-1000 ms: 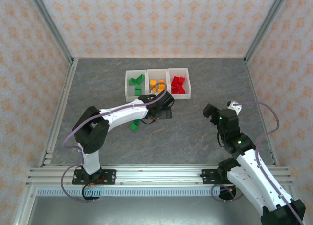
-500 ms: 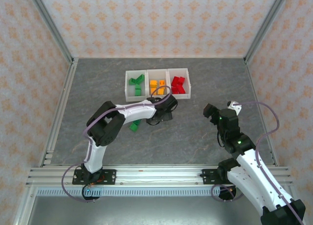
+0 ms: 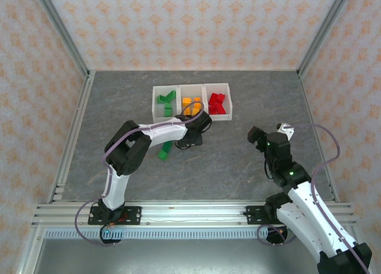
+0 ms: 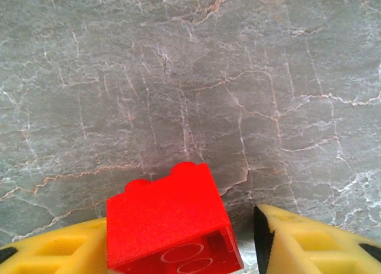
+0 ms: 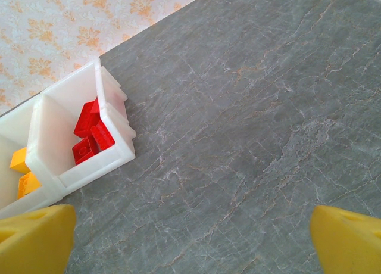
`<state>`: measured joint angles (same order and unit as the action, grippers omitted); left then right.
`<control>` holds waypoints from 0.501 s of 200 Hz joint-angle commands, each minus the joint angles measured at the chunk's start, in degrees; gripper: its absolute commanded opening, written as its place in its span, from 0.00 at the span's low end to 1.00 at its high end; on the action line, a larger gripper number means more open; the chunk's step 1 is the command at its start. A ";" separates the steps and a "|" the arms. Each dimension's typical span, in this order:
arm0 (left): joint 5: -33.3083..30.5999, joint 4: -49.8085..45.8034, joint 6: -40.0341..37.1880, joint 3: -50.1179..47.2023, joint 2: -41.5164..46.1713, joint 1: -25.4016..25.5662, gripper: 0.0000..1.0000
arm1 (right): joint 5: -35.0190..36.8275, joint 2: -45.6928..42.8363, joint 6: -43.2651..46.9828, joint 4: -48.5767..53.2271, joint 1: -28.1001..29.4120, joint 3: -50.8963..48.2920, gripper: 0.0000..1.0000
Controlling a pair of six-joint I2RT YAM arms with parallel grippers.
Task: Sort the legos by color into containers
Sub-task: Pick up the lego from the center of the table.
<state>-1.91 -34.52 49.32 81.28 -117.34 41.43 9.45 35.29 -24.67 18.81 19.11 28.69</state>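
Here, left end effector point(image 4: 182, 229) straddling red lego point(image 4: 164, 211)

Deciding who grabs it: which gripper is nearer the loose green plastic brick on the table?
Left. The left gripper is just right of the loose green plastic brick; the right gripper is much farther right.

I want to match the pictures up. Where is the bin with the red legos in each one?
Top external: red bin at the right end of the white row, upper middle.
Right wrist: red bin at the left edge, mid-height.
Left wrist: grey table, with a red lego between the jaws.
Shared landmark: the grey table under everything.
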 commanded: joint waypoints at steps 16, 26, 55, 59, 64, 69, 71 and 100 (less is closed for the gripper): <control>-1.47 10.84 -2.39 -2.66 -2.05 -2.59 0.44 | 1.71 -0.66 -0.60 0.07 0.10 -0.02 1.00; -1.84 11.87 -2.23 -3.39 -1.25 -2.49 0.41 | 1.75 -0.65 -0.62 0.00 0.07 -0.02 1.00; -2.67 13.63 -2.38 -4.59 1.85 -2.49 0.30 | 1.66 -0.66 -0.65 0.09 0.10 -0.03 1.00; -2.82 13.52 -2.53 -4.51 2.20 -2.49 0.29 | 1.63 -0.66 -0.69 0.09 0.10 -0.03 1.00; -3.13 13.36 -2.69 -4.34 2.69 -2.49 0.28 | 1.67 -0.66 -0.73 0.10 0.05 -0.03 1.00; -3.43 13.04 -2.86 -4.13 3.08 -2.49 0.27 | 1.79 -0.66 -0.76 0.09 0.09 -0.02 1.00; -3.62 12.89 -2.95 -4.00 3.26 -2.49 0.26 | 1.80 -0.66 -0.81 0.09 0.06 -0.03 1.00; -6.23 9.83 -4.97 -0.38 5.71 -2.49 0.23 | 1.97 -0.66 -0.62 0.14 0.07 -0.03 1.00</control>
<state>-3.05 -27.79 46.89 77.73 -114.45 40.16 9.52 35.29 -24.67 18.81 19.11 28.69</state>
